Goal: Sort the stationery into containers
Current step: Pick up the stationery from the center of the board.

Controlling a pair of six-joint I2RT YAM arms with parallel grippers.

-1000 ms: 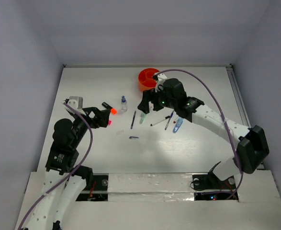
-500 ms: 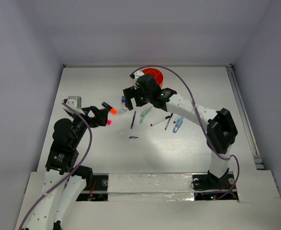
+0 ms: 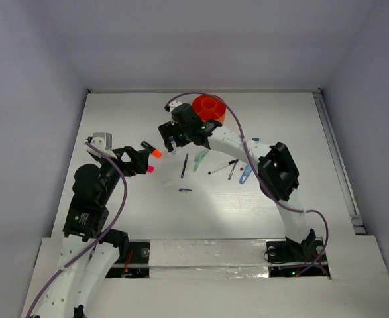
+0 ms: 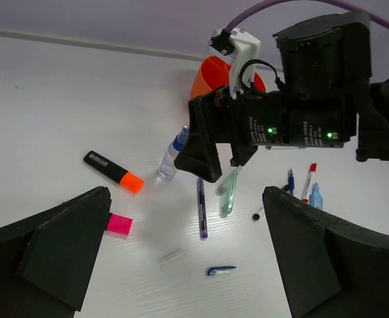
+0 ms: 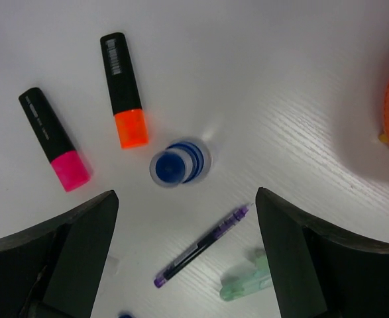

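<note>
Hovering right jaws released over bottle (image 5: 179,163) | left jaws released | orange-capped marker (image 5: 124,89), pink-capped marker (image 5: 54,139) beside bottle

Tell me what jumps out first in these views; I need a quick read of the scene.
The bright orange tub at the far side of the white table catches the eye first. The right gripper hangs open directly over the small blue-capped bottle, which stands upright beside an orange-tipped highlighter and a pink-tipped highlighter. Loose pens lie scattered mid-table, nearer the arms than the tub.
</note>
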